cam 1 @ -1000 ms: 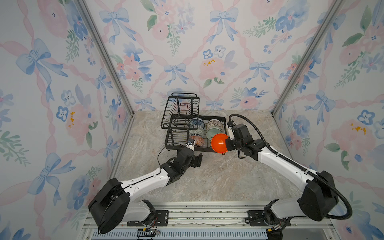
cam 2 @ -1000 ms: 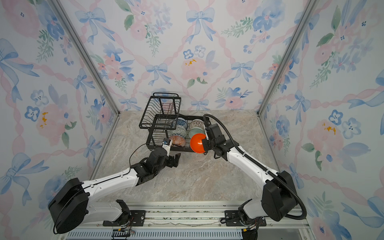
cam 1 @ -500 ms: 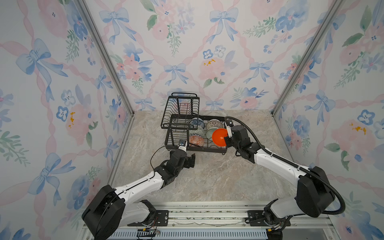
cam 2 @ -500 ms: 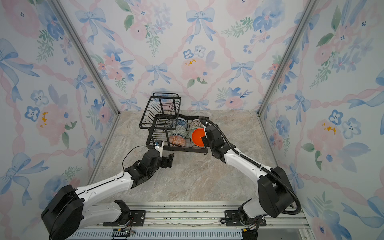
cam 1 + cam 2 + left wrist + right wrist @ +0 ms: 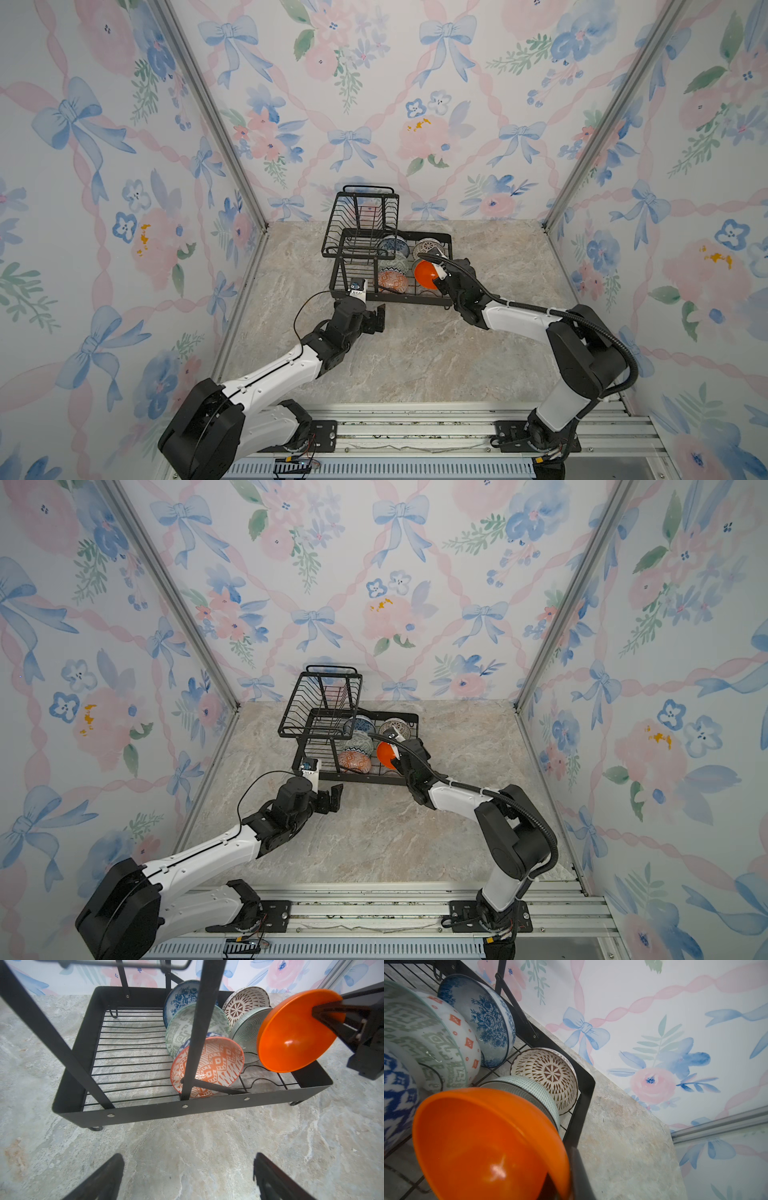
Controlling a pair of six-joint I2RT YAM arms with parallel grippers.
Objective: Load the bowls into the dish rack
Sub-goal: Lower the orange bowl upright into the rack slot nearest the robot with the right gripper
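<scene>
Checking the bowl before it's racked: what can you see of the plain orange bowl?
The plain orange bowl is round, glossy, bright orange, with no pattern or visible chips. The right hand is shut on its rim, holding it tilted on edge over the dish rack, at its lower tray's right end, in front of the pale mint bowl. Whether it touches the wires is unclear.

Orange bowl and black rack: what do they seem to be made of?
Orange bowl: probably plastic, perhaps glazed ceramic; it is one even colour, smooth and glossy, with a small bright glint. Dish rack: metal with a matt black coating, judging by its thin bent wires and flat riveted band.
</scene>
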